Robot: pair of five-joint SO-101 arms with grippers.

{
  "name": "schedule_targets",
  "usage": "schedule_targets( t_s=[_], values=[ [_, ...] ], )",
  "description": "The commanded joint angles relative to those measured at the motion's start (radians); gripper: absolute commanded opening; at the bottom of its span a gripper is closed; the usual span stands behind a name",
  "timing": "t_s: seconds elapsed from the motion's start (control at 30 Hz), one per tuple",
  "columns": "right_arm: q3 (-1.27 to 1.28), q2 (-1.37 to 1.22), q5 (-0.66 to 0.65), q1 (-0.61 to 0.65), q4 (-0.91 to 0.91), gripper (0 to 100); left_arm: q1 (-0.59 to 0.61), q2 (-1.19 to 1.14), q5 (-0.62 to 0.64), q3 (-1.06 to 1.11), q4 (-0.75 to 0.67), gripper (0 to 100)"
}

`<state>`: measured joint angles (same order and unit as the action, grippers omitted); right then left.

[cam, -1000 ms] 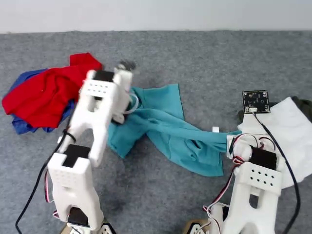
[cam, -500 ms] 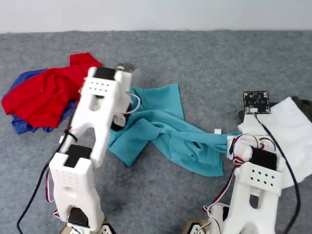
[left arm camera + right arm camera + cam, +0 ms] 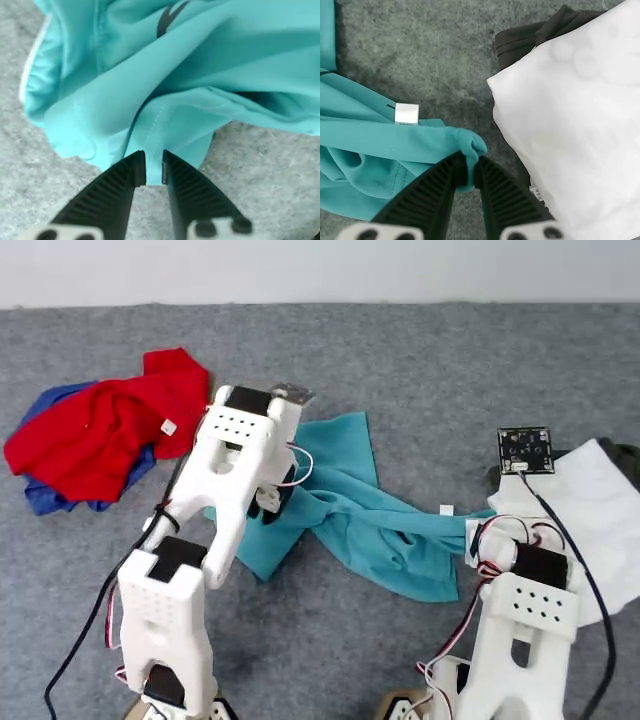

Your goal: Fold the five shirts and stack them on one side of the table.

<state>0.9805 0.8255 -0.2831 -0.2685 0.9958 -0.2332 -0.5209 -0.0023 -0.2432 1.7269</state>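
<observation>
A teal shirt (image 3: 350,505) lies crumpled and stretched across the middle of the grey table. My left gripper (image 3: 154,167) is slightly open and empty, just over the teal shirt's left part; in the high view the left arm (image 3: 235,465) covers that spot. My right gripper (image 3: 470,167) is shut on the teal shirt's (image 3: 380,137) right corner, close to a white shirt (image 3: 580,110) lying over a dark shirt (image 3: 530,37). A red shirt (image 3: 110,420) lies heaped on a blue shirt (image 3: 45,495) at the far left.
The white shirt (image 3: 600,500) sits at the table's right edge beside the right arm (image 3: 520,590). Bare grey carpet (image 3: 420,360) stretches along the back and between the arm bases at the front.
The left arm has swung to the right and a little forward, uncovering the red shirt. The right arm has kept still.
</observation>
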Motion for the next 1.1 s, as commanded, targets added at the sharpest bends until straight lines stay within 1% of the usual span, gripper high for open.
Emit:
schedule_targets(
  t_s=[0.0, 0.17, 0.37, 0.5, 0.63, 0.8, 1.07],
  values=[
    [-0.005, -0.005, -0.014, 0.010, -0.002, 0.9, -0.011, -0.041, 0.000, -0.004, 0.025, 8],
    [-0.005, -0.005, -0.014, 0.010, -0.002, 0.9, -0.003, -0.083, -0.018, -0.004, -0.003, 8],
    [-0.005, -0.005, -0.014, 0.010, -0.002, 0.9, 0.011, -0.017, -0.025, -0.015, 0.014, 8],
    [-0.005, -0.005, -0.014, 0.010, -0.002, 0.9, 0.031, -0.002, -0.066, -0.010, 0.014, 8],
    [-0.005, -0.005, -0.014, 0.010, -0.002, 0.9, 0.049, -0.031, -0.069, -0.016, 0.005, 8],
    [-0.005, -0.005, -0.014, 0.010, -0.002, 0.9, 0.071, -0.086, -0.071, -0.015, -0.048, 8],
    [-0.005, -0.005, -0.014, 0.010, -0.002, 0.9, 0.061, -0.141, -0.071, -0.015, -0.040, 7]
  ],
)
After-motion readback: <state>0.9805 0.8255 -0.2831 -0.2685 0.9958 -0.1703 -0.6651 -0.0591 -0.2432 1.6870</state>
